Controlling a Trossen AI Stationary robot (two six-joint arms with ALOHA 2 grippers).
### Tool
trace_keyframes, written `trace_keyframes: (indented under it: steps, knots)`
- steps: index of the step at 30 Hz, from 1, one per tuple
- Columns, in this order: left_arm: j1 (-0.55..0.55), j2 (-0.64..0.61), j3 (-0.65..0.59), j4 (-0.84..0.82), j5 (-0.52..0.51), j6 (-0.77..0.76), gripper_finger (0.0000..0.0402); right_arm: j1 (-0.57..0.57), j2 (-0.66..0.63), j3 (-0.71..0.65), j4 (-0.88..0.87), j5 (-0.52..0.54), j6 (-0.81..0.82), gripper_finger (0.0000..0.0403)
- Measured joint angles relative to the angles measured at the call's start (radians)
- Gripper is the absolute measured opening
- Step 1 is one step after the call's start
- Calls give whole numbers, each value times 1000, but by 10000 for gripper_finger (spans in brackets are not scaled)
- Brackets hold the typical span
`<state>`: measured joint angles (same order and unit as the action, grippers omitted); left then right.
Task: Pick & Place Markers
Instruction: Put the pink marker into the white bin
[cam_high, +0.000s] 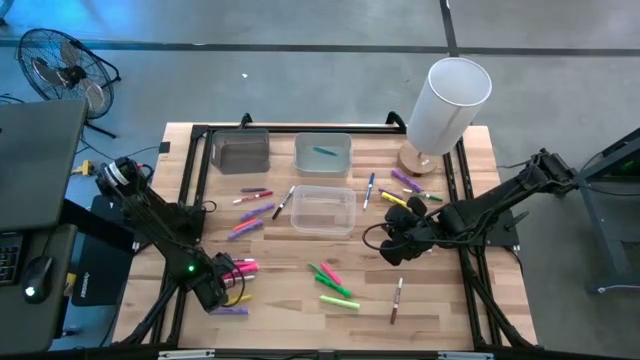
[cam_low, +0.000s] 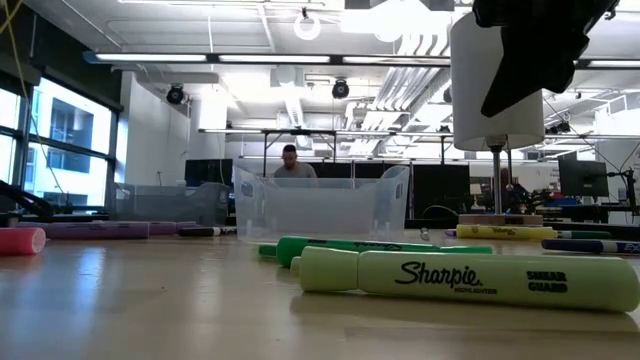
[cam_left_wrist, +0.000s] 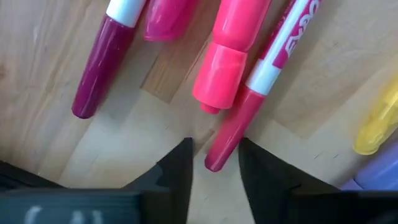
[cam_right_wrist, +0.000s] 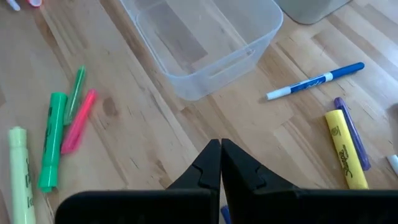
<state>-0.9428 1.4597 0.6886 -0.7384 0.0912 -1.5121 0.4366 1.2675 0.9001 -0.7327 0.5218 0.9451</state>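
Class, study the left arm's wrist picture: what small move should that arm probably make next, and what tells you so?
Probably close the left claw on the red marker. Its capped tip already lies between the two open fingers, at the near left of the table among other pink markers. The right claw hangs shut above the table, holding nothing.

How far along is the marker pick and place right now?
Barely begun. Done: one teal marker lies in the far clear bin; the grey bin and near clear bin look empty. In hand: the left gripper is down with its open fingers around the tip of a red Expo marker, not lifted. The right gripper hangs shut, empty. Left: nearly all markers lie scattered on the table.
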Motion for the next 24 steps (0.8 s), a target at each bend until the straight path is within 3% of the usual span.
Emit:
trace_keyframes:
  steps: [5,15,24]
  knots:
    - [0,1,-2,18,22,23,19,0,0,0,0,0,-2,2]
    - [-1,5,87,53,56,30,15,0,0,0,-3,-15,-55,1]
    - [65,6,258,-56,-21,0,15,0,0,0,-2,-63,-95,1]
